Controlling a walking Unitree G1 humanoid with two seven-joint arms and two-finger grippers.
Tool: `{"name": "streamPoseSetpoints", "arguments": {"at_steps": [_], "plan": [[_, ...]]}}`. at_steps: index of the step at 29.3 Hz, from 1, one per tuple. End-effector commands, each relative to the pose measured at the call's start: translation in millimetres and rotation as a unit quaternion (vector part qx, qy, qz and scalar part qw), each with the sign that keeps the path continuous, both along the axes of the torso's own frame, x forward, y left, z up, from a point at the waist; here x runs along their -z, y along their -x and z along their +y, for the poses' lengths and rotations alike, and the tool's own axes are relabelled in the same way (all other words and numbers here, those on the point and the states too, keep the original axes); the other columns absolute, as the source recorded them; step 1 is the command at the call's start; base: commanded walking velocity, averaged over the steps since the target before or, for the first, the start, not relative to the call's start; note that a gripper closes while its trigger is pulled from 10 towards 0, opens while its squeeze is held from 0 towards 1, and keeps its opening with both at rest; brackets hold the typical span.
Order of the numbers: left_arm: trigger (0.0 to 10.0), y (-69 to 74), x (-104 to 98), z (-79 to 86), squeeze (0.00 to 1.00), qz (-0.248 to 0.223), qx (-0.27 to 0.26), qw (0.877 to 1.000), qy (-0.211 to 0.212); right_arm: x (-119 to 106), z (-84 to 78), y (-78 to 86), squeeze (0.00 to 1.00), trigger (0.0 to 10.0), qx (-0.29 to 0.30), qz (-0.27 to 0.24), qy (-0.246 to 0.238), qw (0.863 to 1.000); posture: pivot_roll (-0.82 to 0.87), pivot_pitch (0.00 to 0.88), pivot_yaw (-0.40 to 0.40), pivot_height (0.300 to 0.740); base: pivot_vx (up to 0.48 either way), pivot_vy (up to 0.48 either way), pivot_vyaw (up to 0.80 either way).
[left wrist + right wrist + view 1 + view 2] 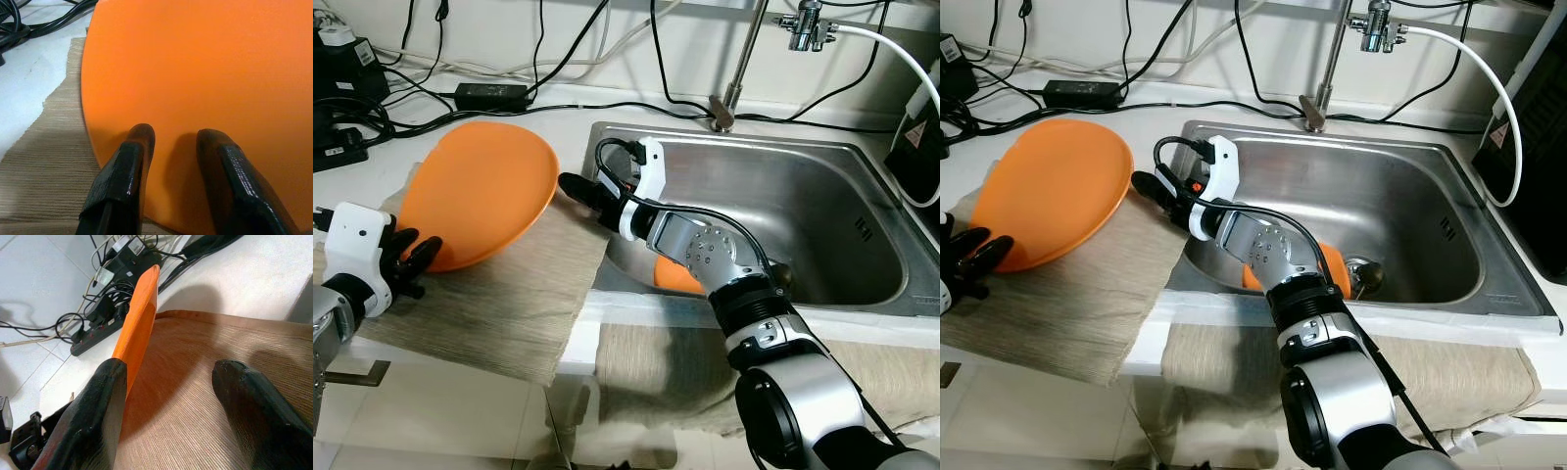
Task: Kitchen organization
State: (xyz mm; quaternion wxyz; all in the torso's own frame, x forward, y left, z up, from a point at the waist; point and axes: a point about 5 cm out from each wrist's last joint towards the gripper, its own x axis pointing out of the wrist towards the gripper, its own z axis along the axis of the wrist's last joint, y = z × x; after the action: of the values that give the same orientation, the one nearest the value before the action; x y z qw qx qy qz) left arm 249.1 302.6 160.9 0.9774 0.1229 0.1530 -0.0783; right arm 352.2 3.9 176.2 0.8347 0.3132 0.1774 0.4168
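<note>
A large orange plate (480, 191) stands tilted over a tan woven mat (509, 294) on the counter left of the sink, its far rim raised (142, 318). My left gripper (416, 259) is at the plate's near-left edge, open, with both fingers (132, 147) lying against the orange surface (205, 63). My right gripper (576, 188) reaches across the sink's left corner to the plate's right rim. It is open, with one finger (105, 391) beside the rim and nothing between its fingers. A second orange dish (1332, 264) lies in the sink, mostly hidden behind my right arm.
The steel sink (822, 196) has a faucet (734, 78) at its back rim and a white hose above. Cables, a power adapter (491, 95) and a power strip (342, 69) lie along the back left. A black appliance (920, 147) stands at the right. A cloth (646, 372) drapes over the counter's front.
</note>
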Motion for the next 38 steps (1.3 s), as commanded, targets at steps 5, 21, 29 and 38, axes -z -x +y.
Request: {"name": "streamPoseSetpoints", "arguments": {"at_steps": [5,21,29,38], "plan": [[10.0,8.9,41.2,-12.3,0.0,0.095,0.014,0.995,0.027,-22.6,55.6,27.3,0.0,10.0,-0.095,-0.019,-0.048,0.994,0.23,0.013,-0.079,0.74,0.0,0.0,0.0],[10.0,1.8,41.3,-15.8,0.0,0.095,0.015,0.995,0.036,34.1,13.2,30.4,0.0,10.0,-0.05,-0.041,0.095,0.993,0.21,0.025,-0.056,0.74,0.0,0.0,0.0],[10.0,1.0,41.8,-14.1,0.0,0.099,0.011,0.994,0.036,39.4,-1.7,35.8,0.0,10.0,-0.042,-0.03,0.081,0.995,0.2,0.027,-0.051,0.74,0.0,0.0,0.0],[10.0,-0.6,41.4,-18.2,0.0,0.071,0.019,0.996,0.041,18.2,3.3,37.8,0.0,10.0,-0.06,-0.057,0.047,0.995,0.2,0.027,-0.047,0.74,0.0,0.0,0.0]]}}
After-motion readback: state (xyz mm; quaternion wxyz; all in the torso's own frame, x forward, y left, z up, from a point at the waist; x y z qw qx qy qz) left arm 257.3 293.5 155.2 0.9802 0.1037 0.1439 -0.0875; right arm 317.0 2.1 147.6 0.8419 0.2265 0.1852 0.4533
